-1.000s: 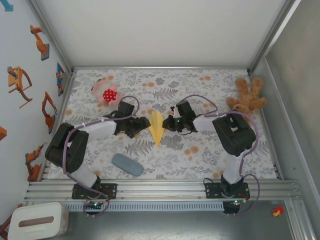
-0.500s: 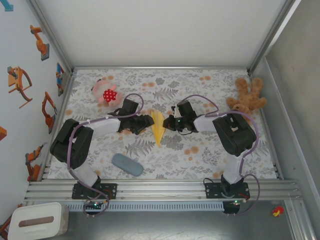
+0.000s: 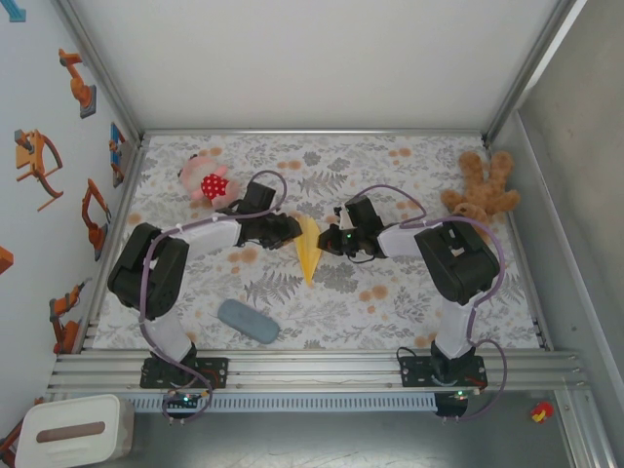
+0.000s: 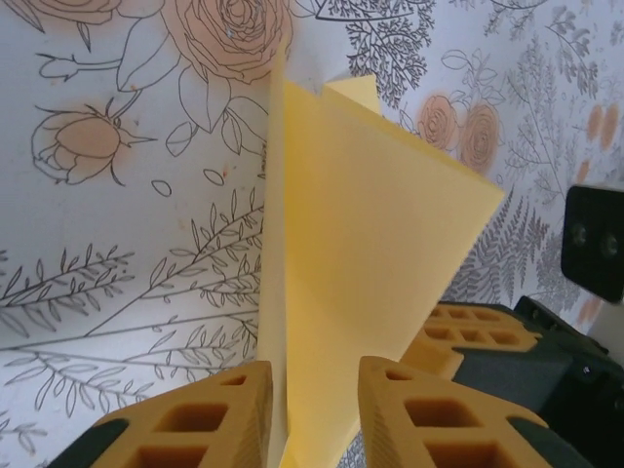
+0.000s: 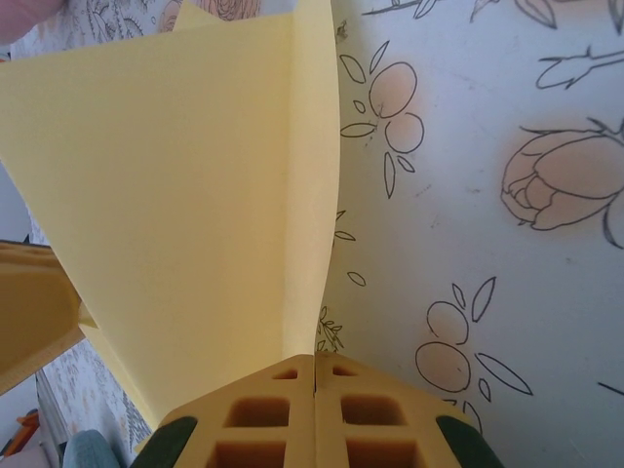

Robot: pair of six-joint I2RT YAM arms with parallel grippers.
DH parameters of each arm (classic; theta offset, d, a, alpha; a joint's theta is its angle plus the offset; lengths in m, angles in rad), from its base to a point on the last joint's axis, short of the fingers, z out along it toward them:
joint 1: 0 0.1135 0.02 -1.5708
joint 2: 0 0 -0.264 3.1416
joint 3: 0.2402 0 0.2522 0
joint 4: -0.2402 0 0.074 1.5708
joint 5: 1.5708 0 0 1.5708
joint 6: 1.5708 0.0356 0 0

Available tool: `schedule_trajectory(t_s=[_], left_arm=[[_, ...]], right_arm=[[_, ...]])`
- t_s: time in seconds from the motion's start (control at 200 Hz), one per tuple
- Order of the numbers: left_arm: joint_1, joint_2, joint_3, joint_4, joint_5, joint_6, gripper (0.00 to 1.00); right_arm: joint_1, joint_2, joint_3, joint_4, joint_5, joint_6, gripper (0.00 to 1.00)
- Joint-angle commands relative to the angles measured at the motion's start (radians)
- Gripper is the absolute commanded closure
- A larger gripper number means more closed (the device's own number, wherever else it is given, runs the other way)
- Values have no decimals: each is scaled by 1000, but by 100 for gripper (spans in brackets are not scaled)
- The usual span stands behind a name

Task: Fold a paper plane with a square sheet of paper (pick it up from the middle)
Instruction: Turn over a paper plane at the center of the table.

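Two claws meet on one piece of yellow paper. Closest in, the right claw [image 5: 314,366] is clenched: its orange pads [image 5: 258,414] press flat together, with the lower edge of the paper plane [image 5: 175,175] pinched in the seam between them. From there the paper rises away from the tips as a broad creased wing. Facing it from the other side, the left claw [image 4: 312,375] has the same paper standing in the slot between its own pads. Those pads stand visibly apart, so I read it as parted around the sheet, not gripping. Past both sets of tips lies the floral table cover [image 4: 117,195]. Seen from above, the plane is a slim dart between the claws, its point trailing back toward the arm bases. A grey-blue pad [image 3: 248,321] lies well behind the left claw, and a brown teddy bear [image 3: 481,200] sits far out past the right arm. This looks like a late fold along the centre crease. Next, the left claw probably needs to pinch squarely on the paper while the right holds firm, without shoving the thin sheet sideways.
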Motion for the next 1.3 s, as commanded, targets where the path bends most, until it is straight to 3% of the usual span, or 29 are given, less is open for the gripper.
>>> schedule_trajectory(t_s=[0.0,0.351,0.601,1.157,1.292], left_arm=[[-4,31,26,-64,19,32,77],[-2,-15,25,-97,-30,84,96],[6,-90,-45,-35,-54,71,97],[8,-2,-80,30,-7,59,94],[8,-6,-76,30,-2,58,94]], right_arm=[[-5,-32,18,-6,-11,0,100],[-25,-117,28,-53,20,-8,100],[-45,-170,29,-126,74,-51,100],[-49,-75,26,-140,62,-57,100],[-50,-133,37,-197,91,-85,86]])
